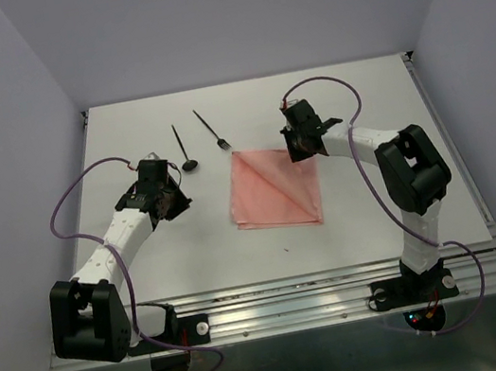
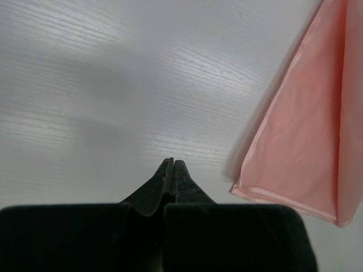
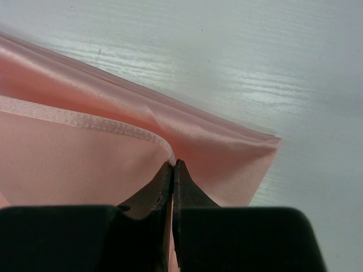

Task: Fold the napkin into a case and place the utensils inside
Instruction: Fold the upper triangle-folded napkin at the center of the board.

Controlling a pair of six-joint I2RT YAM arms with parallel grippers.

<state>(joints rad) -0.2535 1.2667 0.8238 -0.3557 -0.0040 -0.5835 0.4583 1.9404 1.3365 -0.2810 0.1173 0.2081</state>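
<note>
Pinching the napkin [image 3: 85,164] by its hem at the far right corner, my right gripper [image 3: 173,165] is clamping shut. My left gripper [image 2: 172,163] is hanging pressed together, empty, left of the cloth. The fork [image 1: 212,129] and spoon [image 1: 184,149] are lying beyond.

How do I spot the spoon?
Look at the white table, toward its far edge, left of the pink napkin. Two thin black pieces lie there; the spoon is the left one, with a round end, not prongs like the fork.
</note>
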